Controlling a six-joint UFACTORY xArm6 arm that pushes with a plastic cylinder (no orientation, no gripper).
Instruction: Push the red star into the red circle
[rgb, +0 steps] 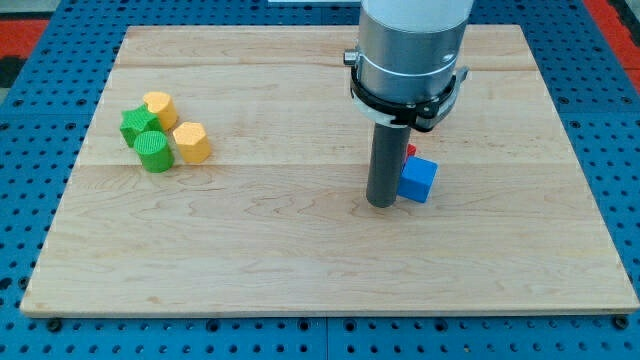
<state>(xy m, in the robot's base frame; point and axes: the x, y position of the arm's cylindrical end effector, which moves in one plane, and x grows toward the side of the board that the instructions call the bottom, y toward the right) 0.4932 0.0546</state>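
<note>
My tip (381, 203) rests on the wooden board (300, 250), right of centre. A blue cube (418, 180) sits just to the tip's right, touching or nearly touching the rod. A small piece of a red block (411, 150) shows just above the blue cube, behind the rod; its shape cannot be made out. No other red block shows; the rod and arm body hide the area behind them.
A cluster sits at the view's left: a yellow heart (159, 108), a green star (138, 125), a green cylinder (154, 152) and a yellow hexagonal block (191, 142). The blue pegboard (30, 180) surrounds the board.
</note>
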